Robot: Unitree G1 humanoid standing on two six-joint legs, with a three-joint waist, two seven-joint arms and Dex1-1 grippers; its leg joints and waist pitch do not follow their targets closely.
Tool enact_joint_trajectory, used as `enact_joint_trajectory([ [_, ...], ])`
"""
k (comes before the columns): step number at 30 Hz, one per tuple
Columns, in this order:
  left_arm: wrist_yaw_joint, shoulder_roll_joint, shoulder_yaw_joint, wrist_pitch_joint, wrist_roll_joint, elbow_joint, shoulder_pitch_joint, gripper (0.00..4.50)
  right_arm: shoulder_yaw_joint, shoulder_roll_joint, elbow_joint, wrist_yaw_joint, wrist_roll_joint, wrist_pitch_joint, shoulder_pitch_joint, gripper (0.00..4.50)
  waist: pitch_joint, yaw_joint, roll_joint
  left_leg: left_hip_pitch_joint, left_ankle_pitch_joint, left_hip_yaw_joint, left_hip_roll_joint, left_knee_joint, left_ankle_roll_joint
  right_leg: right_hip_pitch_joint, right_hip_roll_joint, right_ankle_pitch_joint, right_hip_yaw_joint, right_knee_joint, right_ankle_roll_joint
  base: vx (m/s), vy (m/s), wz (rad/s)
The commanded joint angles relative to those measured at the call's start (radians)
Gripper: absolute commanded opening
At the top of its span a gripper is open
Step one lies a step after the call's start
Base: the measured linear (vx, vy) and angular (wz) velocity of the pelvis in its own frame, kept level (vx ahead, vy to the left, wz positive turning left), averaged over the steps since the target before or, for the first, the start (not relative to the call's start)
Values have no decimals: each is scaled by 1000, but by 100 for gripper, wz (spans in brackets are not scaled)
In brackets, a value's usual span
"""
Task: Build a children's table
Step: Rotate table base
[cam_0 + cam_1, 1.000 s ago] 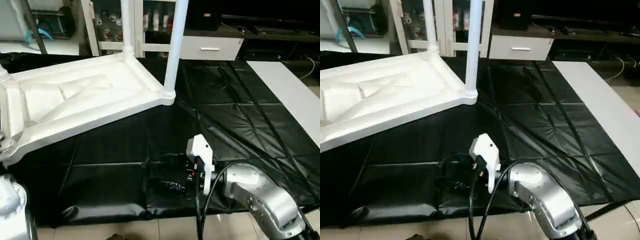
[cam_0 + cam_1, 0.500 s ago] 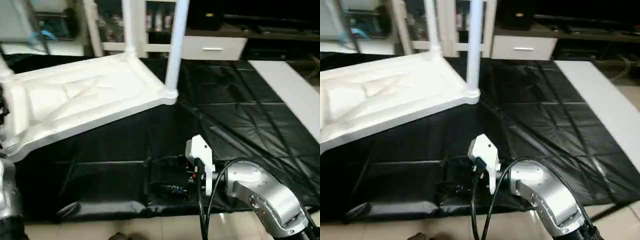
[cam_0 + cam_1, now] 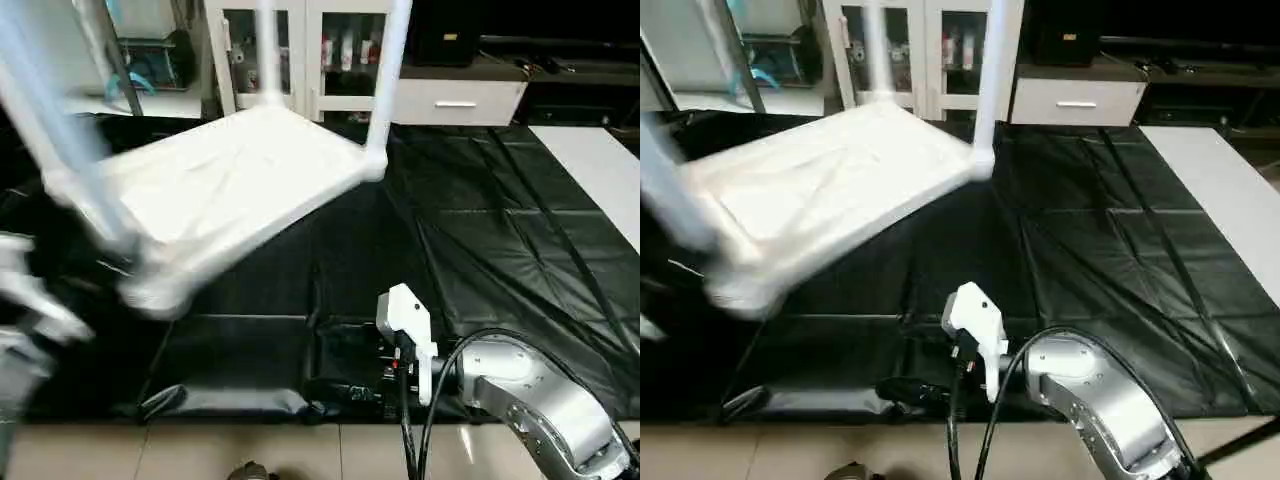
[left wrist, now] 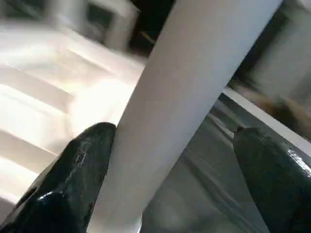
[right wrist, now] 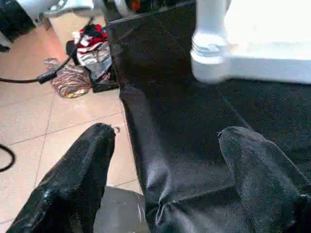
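Observation:
The children's table lies upside down on the black-covered work table (image 3: 480, 230), its white tabletop (image 3: 230, 190) blurred. White legs stand up from its corners: one at the far right (image 3: 388, 70), one at the back (image 3: 268, 50), and a blurred one at the near left (image 3: 60, 140). In the left wrist view my left gripper (image 4: 175, 141) is open, with a leg (image 4: 194, 73) running between its black fingers (image 4: 73, 179); the other finger stands clear of it. My right gripper (image 5: 167, 131) is open and empty low over the work table's front edge, short of a corner socket (image 5: 209, 58).
White cabinets (image 3: 300, 50) and a drawer unit (image 3: 455, 100) stand behind the work table. A white board (image 3: 600, 165) lies at its right side. Tiled floor (image 3: 250, 450) runs along the front edge, with a cable and a pile of clothes (image 5: 82, 63) on it.
The tabletop's near-left corner has swung to the right with its leg and is blurred. The head view has shifted too. My right arm has stayed put.

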Motion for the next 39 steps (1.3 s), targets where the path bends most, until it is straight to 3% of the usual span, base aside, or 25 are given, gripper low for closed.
enact_joint_trajectory([
  [1,-59,2,-100,54,11,-36,-52,442,-11,-12,-37,-11,-14,-8,16,376,-27,-22,16,44,-640,-37,37,-110,-100,-11,-49,-643,26,-109,-45,0,0,0],
  [3,-67,-5,-118,59,18,-34,-70,442,-12,-12,-37,-11,-13,-7,17,376,-27,-24,20,45,-647,-39,35,-109,-99,-10,-49,-659,23,-112,-41,0,0,0],
  [6,-89,-70,-218,50,81,14,-189,442,-22,-17,-42,-18,-11,-3,26,376,-30,-43,14,32,-598,-44,34,-115,-88,12,-56,-654,13,-114,-29,0,0,0],
  [10,-107,-150,-339,-3,183,121,-321,442,-26,-24,-51,-28,-6,1,27,376,-26,-66,10,40,-607,-44,25,-104,-75,6,-56,-727,0,-137,-13,0,0,0],
  [11,-106,-153,-343,-7,189,127,-325,442,-27,-24,-51,-29,-6,1,27,376,-24,-71,22,39,-610,-46,26,-106,-74,9,-57,-723,-3,-137,-17,0,0,0],
  [12,-102,-167,-365,-27,213,153,-347,442,-28,-25,-57,-33,-6,4,30,376,-23,-84,18,36,-634,-50,29,-111,-71,17,-53,-702,-16,-140,-19,0,0,0],
  [14,-89,-198,-411,-78,280,219,-389,442,-33,-30,-69,-41,-6,8,40,376,-18,-98,39,36,-697,-55,33,-123,-68,28,-46,-669,-40,-141,-18,-32,53,-13],
  [15,-89,-198,-411,-78,280,219,-389,442,-33,-30,-69,-41,-6,8,40,376,-15,-107,34,33,-721,-59,36,-131,-68,36,-45,-650,-50,-144,-17,-29,51,-14],
  [16,-91,-205,-441,-104,323,249,-406,442,-37,-39,-80,-46,-8,11,52,376,-12,-118,47,16,-793,-69,49,-161,-73,65,-41,-547,-57,-114,-36,0,0,0],
  [18,-87,-194,-469,-122,369,267,-413,442,-44,-50,-94,-50,-8,14,67,376,-8,-120,48,4,-849,-65,60,-191,-78,83,-39,-469,-51,-65,-58,-31,-2,-2],
  [19,-87,-194,-469,-122,369,267,-413,442,-44,-50,-94,-50,-8,14,67,376,-5,-120,52,4,-849,-57,56,-196,-79,79,-36,-498,-50,-66,-54,-25,-51,3],
  [21,-78,-174,-507,-173,449,316,-434,442,-54,-62,-102,-52,-6,16,80,376,3,-124,28,52,-766,-33,21,-140,-64,25,-35,-747,-72,-149,-10,-32,-65,4],
  [22,-68,-172,-514,-194,475,348,-448,442,-57,-67,-106,-53,-4,17,85,376,6,-157,9,155,-442,-13,-54,79,-11,-76,-92,-1018,-148,-315,62,-49,-2,-20],
  [23,-54,-173,-514,-227,500,398,-475,442,-59,-74,-110,-52,-3,20,89,376,10,-167,23,128,-411,-27,-41,63,-3,-26,-101,-972,-188,-307,72,-49,-2,-20],
  [24,-46,-175,-512,-246,512,436,-495,442,-60,-79,-114,-52,-2,22,92,376,14,-182,75,51,-656,-76,37,-74,-29,107,-69,-636,-232,-170,73,116,94,-43],
  [25,-51,-179,-506,-256,516,484,-525,442,-58,-89,-117,-48,-3,24,91,376,27,-140,80,-70,-899,-110,92,-186,-48,194,-59,-353,-143,92,-2,106,16,-11],
  [26,-56,-178,-512,-266,532,509,-545,442,-55,-98,-116,-44,-7,24,86,376,-19,-119,52,40,-807,-79,60,-149,21,96,-41,-130,-39,61,-39,106,16,-11],
  [27,-56,-178,-512,-266,532,509,-545,442,-55,-98,-116,-44,-7,24,86,376,-19,-119,52,40,-807,-79,60,-149,21,96,-41,-130,-39,61,-39,30,-112,-10],
  [28,-60,-173,-524,-265,548,512,-553,442,-55,-101,-115,-45,-13,21,83,376,-39,-111,29,-13,-322,-91,8,-62,-54,114,-143,-420,1,-64,-86,1,-90,-33],
  [29,-84,-167,-540,-282,557,474,-536,442,-57,-102,-115,-50,-16,18,82,376,-32,-103,8,-34,-222,-82,7,-56,-33,109,-133,-465,-1,-73,-57,1,-90,-33],
  [30,-97,-165,-544,-243,546,449,-526,442,-61,-102,-114,-55,-17,18,80,376,-50,-90,13,-25,-51,-80,11,-50,5,99,-112,-312,-2,-55,-64,0,0,0],
  [31,-97,-165,-544,-243,546,449,-526,442,-61,-102,-114,-55,-17,18,80,376,-62,-87,24,-18,57,-70,10,-45,39,96,-95,-101,-10,-35,-120,0,0,0],
  [33,5,-184,-517,-287,588,495,-541,442,-79,-91,-107,-83,-20,14,74,376,-57,-86,37,-26,44,-57,7,-49,61,87,-70,37,-20,-29,-182,0,0,0],
  [34,50,-195,-499,-329,605,525,-551,442,-86,-89,-106,-88,-18,13,73,376,-61,-87,34,-13,-2,-56,15,-50,69,87,-66,57,-16,-29,-215,0,0,0],
  [39,153,-243,-419,-419,591,523,-537,442,-142,-16,-90,-191,-20,-13,69,376,-66,-84,39,-11,-3,-55,25,-51,104,85,-63,122,-14,-17,-274,0,0,0],
])
